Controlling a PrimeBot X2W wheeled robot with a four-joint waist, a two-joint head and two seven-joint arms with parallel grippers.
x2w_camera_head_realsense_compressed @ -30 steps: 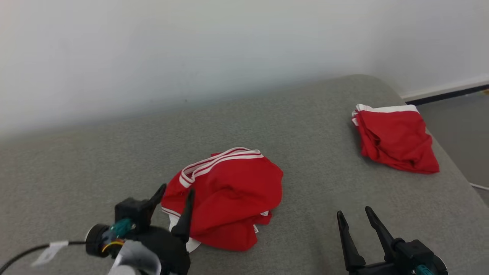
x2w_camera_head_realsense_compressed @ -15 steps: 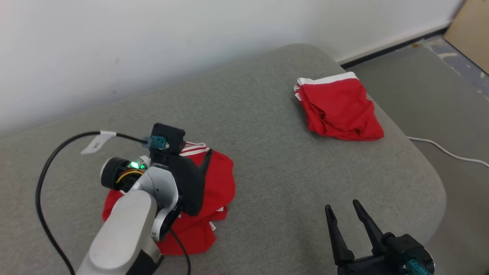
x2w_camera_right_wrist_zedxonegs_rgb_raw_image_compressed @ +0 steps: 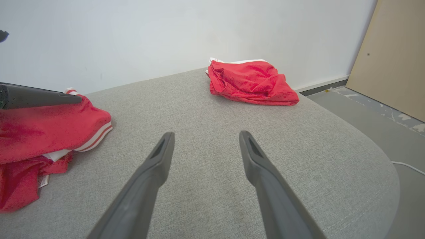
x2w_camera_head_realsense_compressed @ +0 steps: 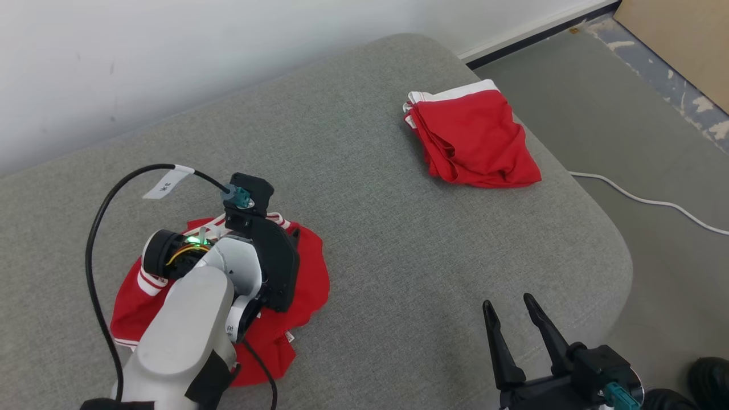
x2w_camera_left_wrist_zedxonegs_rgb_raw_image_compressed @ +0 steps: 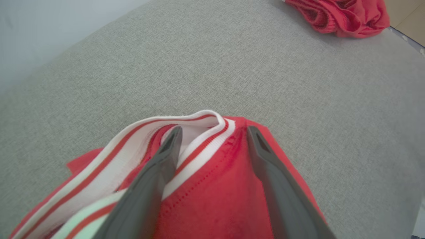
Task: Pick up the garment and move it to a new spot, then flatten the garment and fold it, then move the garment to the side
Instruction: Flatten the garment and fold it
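The garment [x2w_camera_head_realsense_compressed: 310, 276], red with a white-striped waistband [x2w_camera_left_wrist_zedxonegs_rgb_raw_image_compressed: 196, 122], lies crumpled on the near left part of the grey cushion [x2w_camera_head_realsense_compressed: 410, 239]. The left gripper [x2w_camera_left_wrist_zedxonegs_rgb_raw_image_compressed: 214, 131] is down on it with its jaws spread wide. One finger seems to sit in the fold of the waistband and the other on the red cloth beside it, so nothing is pinched yet.

The step in hand looks like the first pick-up. To do it well, I judge the fingers should sink a little deeper, so the band's thick edge sits well between them before they close. A shallow bite on loose cloth could slip on the lift.

The right gripper [x2w_camera_head_realsense_compressed: 508, 302] hovers spread and empty over the cushion's near right part. A second red garment [x2w_camera_head_realsense_compressed: 472, 142], folded, sits at the cushion's far right edge, so the new spot should keep apart from it.
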